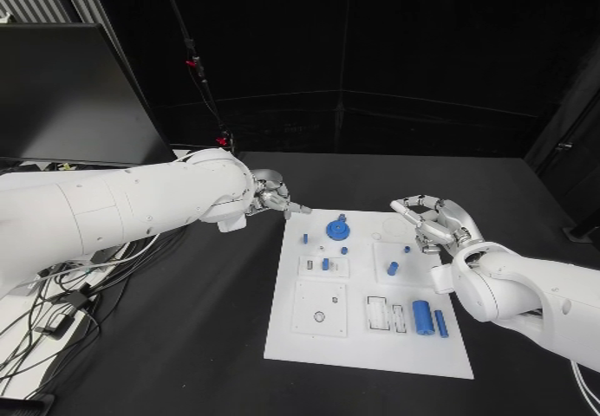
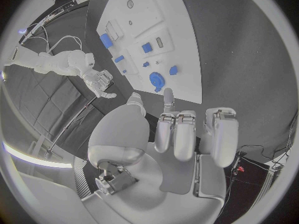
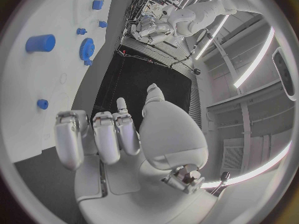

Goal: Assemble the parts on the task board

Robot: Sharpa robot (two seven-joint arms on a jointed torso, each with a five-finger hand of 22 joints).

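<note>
Both hands hold nothing, fingers loosely apart. The left hand hovers off the task board's 11 o'clock corner; the right hand sits over its 2 o'clock edge. The blue gear stands near 12, two blue cylinders lie near 4. Judged risk: a reaching hand sweeps neighbouring small parts loose or nudges the board across the table.

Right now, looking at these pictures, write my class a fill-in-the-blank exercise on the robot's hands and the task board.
1. The task board is a plate whose colour is ____.
2. The gear-shaped part on the board has the colour ____.
3. The left hand and the right hand each hold ____.
4. The two cylinders lying on their sides are on the board nearer the robot's ____ hand.

Missing words: white; blue; nothing; right
</note>
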